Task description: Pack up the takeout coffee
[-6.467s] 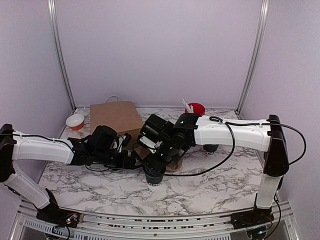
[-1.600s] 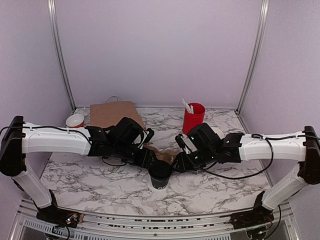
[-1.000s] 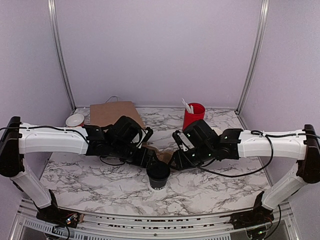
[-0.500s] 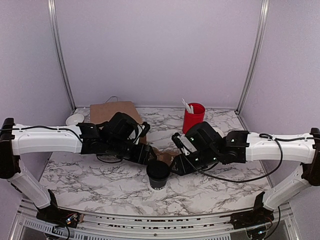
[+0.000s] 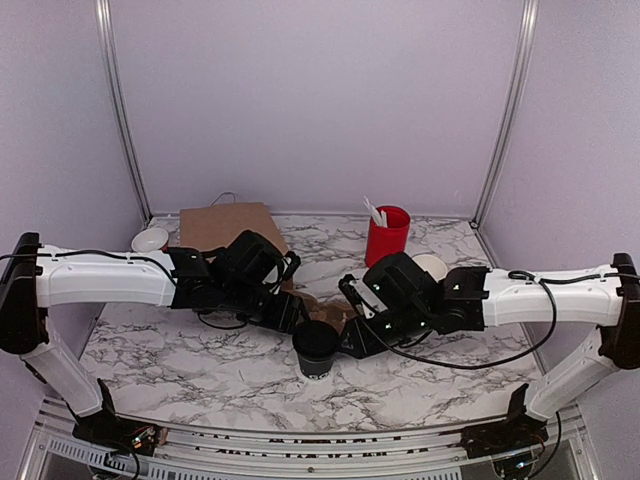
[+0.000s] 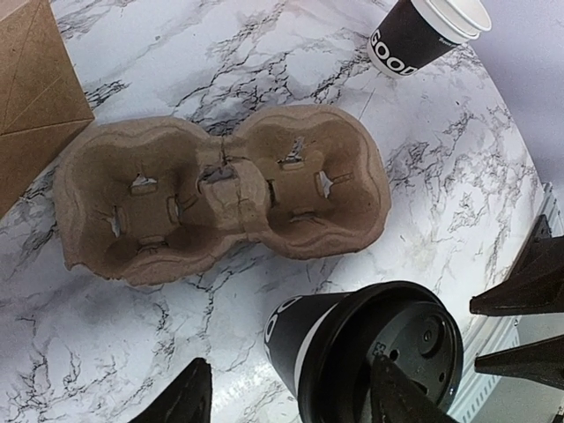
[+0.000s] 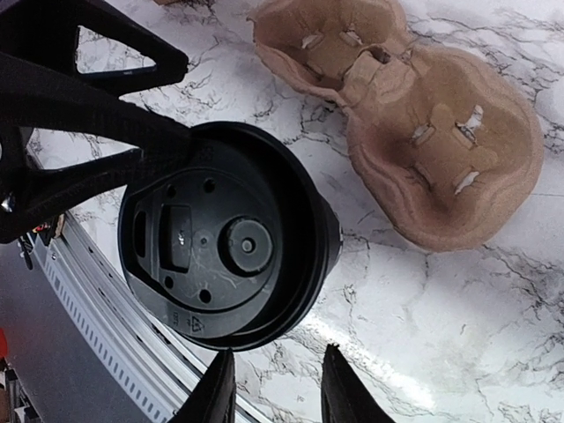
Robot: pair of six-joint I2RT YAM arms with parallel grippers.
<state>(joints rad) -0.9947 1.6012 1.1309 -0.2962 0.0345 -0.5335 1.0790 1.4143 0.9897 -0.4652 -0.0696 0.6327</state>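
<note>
The takeout coffee [image 5: 317, 348], a black cup with a black lid, stands upright on the marble table. It also shows in the left wrist view [image 6: 370, 352] and the right wrist view [image 7: 225, 256]. A brown pulp cup carrier [image 6: 220, 194] with two empty wells lies just behind it, and shows in the right wrist view [image 7: 405, 115] too. My left gripper [image 5: 293, 314] is open at the cup's left, its fingers wide [image 6: 291, 401], with one over the lid's edge in that view. My right gripper [image 5: 352, 340] is open and empty at the cup's right [image 7: 278, 392].
A flat brown paper bag [image 5: 228, 230] lies at the back left, beside a small orange-and-white bowl [image 5: 150, 240]. A red cup with white utensils [image 5: 387, 235] stands at the back. A lidless black cup with a white rim [image 6: 423, 31] stands right of the carrier.
My right arm has shifted a little to the right beside the cup. In the last second both grippers have only shifted slightly beside it. The cup has not moved.
</note>
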